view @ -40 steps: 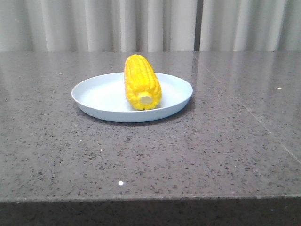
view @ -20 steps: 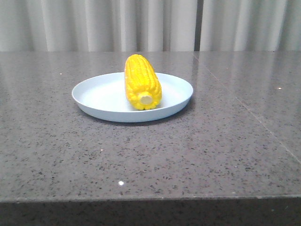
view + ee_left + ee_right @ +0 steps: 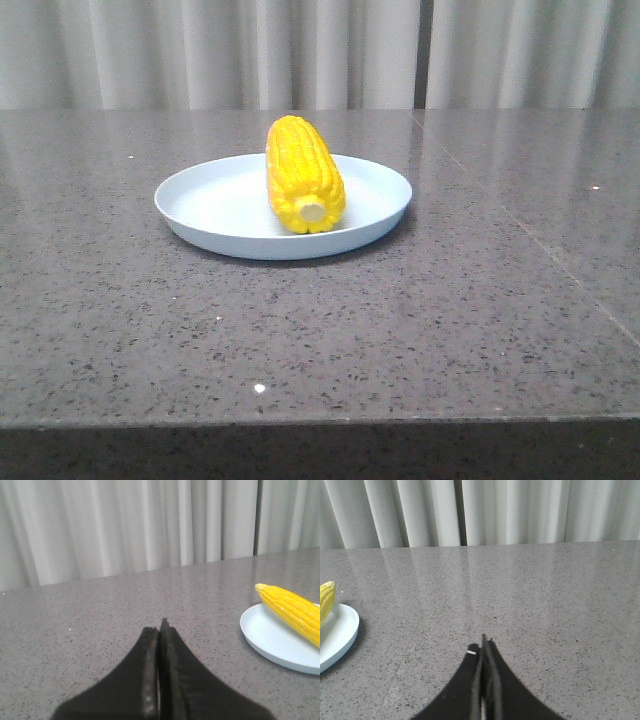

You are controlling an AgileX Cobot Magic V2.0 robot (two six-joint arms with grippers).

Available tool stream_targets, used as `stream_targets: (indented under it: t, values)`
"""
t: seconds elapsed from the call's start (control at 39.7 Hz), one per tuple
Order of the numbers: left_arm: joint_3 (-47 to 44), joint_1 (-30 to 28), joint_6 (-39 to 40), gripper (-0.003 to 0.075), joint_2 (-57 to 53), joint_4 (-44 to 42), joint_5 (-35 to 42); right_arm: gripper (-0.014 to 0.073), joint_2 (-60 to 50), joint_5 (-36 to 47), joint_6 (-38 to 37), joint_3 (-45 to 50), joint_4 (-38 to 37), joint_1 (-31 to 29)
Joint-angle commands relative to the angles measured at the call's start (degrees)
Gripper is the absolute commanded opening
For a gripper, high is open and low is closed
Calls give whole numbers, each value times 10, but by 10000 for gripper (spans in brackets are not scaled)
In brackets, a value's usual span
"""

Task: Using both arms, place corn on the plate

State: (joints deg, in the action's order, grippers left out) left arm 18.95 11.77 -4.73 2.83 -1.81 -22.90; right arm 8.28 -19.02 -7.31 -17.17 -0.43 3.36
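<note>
Front view shows bare speckled tabletop (image 3: 330, 340) nearest the camera, then the plate (image 3: 215, 205), with the corn (image 3: 302, 172) lying inside it, pale stub end toward the camera. Neither arm appears here. In the wrist views the left gripper (image 3: 159, 630) and the right gripper (image 3: 483, 645) are both clenched on nothing, high over the tabletop, each well apart from the plate — one on either side. The placing looks done, so the step in hand is likely a clean retreat: keep both arms high and clear of the rim, so nothing nudges the plate or rolls the cob.
</note>
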Motion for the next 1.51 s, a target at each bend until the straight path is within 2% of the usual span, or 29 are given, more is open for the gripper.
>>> stream_targets:
  t: [0.0,0.28,0.5,0.55,1.49]
  values:
    - [-13,-9,1,-20,-10,-1,57,-69,5,49,5,-14,-8,-3]
    - [-116,-100,1,-20,-43,3,106,-69,5,48,5,-14,-8,-3]
    - [-197,-142,1,-20,-44,3,204,-69,5,48,5,-14,-8,-3]
    - [-193,-142,1,-20,-44,3,188,-69,5,48,5,-14,-8,-3]
    - [-194,-142,1,-20,-43,3,193,-69,5,48,5,-14,-8,-3]
